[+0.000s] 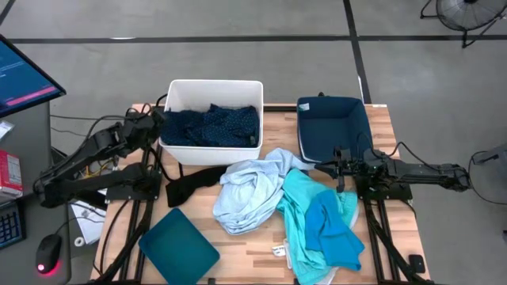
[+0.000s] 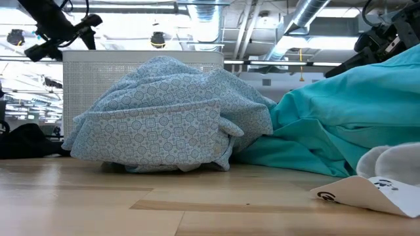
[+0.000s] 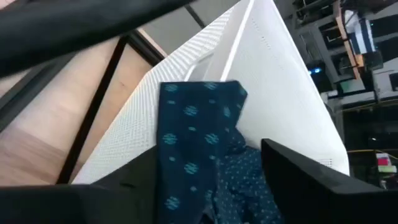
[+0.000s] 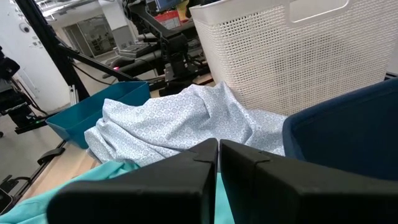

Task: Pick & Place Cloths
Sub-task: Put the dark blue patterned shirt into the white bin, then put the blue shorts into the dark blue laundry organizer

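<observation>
Progress check on the laundry sorting: roughly one piece down, a whole pile to go. In the overhead shot the white bin [image 1: 212, 119] sits in the upper middle of the frame, and the navy dotted cloth [image 1: 214, 125] is already lying inside it. The left gripper [image 1: 156, 120] hangs right at the bin's left rim. From the left wrist camera the jaws stand apart with the dotted fabric running between them, draped against the bin's inner wall, and it can't be told from the pictures whether they're pinching it or letting it go. Best guess is this is the drop-off.

Everything else is out on the table [image 1: 245, 253]. The pale blue cloth [image 1: 249, 194] is heaped in the middle of the frame, the turquoise cloth [image 1: 325, 226] spreads to its right toward the lower right, and a black cloth [image 1: 190, 184] lies just left of the pale blue one, below the bin. A bit of white fabric [image 2: 394, 167] peeks out at the lower right of the low shot.

The right gripper [image 1: 339, 168] waits right of centre, just below the dark blue tub [image 1: 333, 125], jaws clenched on nothing, over the edge of the turquoise stuff. A teal tub [image 1: 179, 245] sits lower left, not involved.
</observation>
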Controlling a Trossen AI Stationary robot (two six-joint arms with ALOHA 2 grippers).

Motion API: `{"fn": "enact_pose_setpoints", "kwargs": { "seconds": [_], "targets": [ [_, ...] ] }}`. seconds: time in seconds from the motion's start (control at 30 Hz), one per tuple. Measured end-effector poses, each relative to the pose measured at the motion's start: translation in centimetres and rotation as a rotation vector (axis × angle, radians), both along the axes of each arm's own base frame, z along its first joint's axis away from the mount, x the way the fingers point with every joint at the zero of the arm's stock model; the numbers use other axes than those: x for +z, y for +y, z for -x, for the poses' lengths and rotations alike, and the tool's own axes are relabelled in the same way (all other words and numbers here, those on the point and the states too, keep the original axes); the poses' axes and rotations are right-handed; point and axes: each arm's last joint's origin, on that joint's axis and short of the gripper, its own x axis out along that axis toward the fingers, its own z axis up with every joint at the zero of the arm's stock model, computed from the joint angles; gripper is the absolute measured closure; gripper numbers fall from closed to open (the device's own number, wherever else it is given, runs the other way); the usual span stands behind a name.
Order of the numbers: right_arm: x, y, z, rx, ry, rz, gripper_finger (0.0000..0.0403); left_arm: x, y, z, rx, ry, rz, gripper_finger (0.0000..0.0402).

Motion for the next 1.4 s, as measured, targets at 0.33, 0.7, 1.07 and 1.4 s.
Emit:
{"fn": "enact_pose_setpoints", "kwargs": {
  "seconds": [0.33,0.7,1.07,1.4],
  "targets": [
    [0.0,0.0,0.0,0.0,0.0,0.0,0.0387,1.5,0.6,-0.8,-0.057,-0.012,-0.173,0.0389],
    [0.0,0.0,0.0,0.0,0.0,0.0,0.0387,6.9,1.2,-3.1,-0.319,-0.224,-0.598,0.0401],
    [1.1,0.0,-0.1,-0.002,-0.128,-0.079,0.0387,8.2,0.6,-8.4,-0.846,-0.432,-0.798,0.0361],
    [3.7,0.0,0.2,0.023,-0.413,-0.273,0.0384,11.0,-2.7,-7.8,-0.991,-0.588,-1.168,0.0204]
  ]
}}
